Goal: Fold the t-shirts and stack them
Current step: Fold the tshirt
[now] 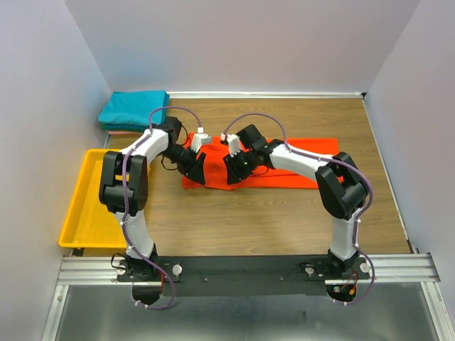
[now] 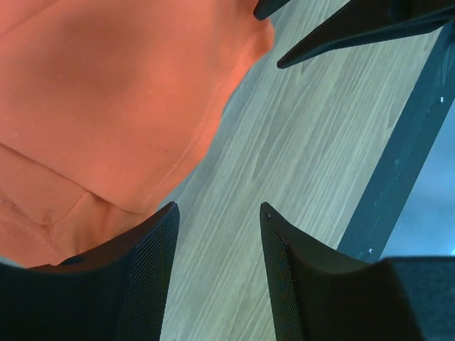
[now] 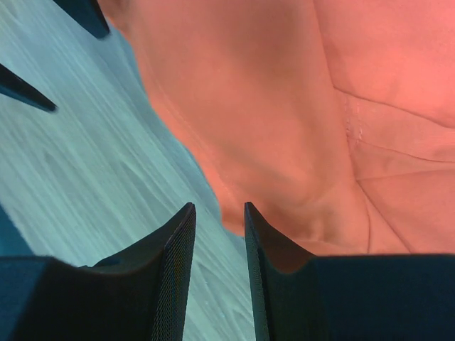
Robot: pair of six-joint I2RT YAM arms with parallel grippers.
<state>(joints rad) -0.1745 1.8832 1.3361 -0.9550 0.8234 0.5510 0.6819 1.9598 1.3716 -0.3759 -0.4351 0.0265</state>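
Note:
The orange-red t-shirt (image 1: 284, 165) lies folded into a long strip across the middle of the table. My left gripper (image 1: 201, 170) hovers at its left end, open and empty; in the left wrist view (image 2: 219, 207) bare wood shows between the fingers and the shirt's hem (image 2: 106, 106) lies to the left. My right gripper (image 1: 233, 170) is just right of it, open with a narrow gap (image 3: 219, 207), over the shirt's near edge (image 3: 270, 121). A folded teal t-shirt (image 1: 134, 107) rests on a pale pink one (image 1: 117, 130) at the back left.
A yellow plastic tray (image 1: 89, 202) sits at the left edge of the table (image 1: 249, 220). White walls close in the back and both sides. The two grippers are close together, tips nearly facing.

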